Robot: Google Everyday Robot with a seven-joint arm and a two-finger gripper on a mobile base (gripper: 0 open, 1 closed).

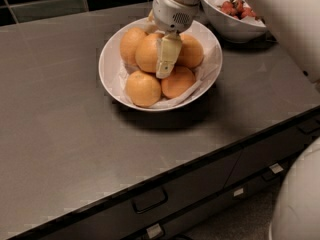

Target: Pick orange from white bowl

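Tool [166, 61] sits low inside wide glossy white paper-lined bowl [107, 64] on dark grey counter [60, 134], against large round pale orange [149, 51] at pile centre. Whether apart or clamped: apart.

I've got the bowl [107, 69] sitting on the tabletop [60, 129], with the berry bowl [235, 28] behind it to the right. The orange [148, 53] is inside, toward the back. End effector [167, 59] is down against its right side.

One view only — camera was set high, in front of counter [60, 124], tilted steeply down toward tiled wall [45, 4]. Scene was taken from near: white bowl [106, 64] was framed upper centre, gripper [166, 59] seen low over its middle, arm [280, 19] cut off at upper right — drawers [150, 200] caught below.
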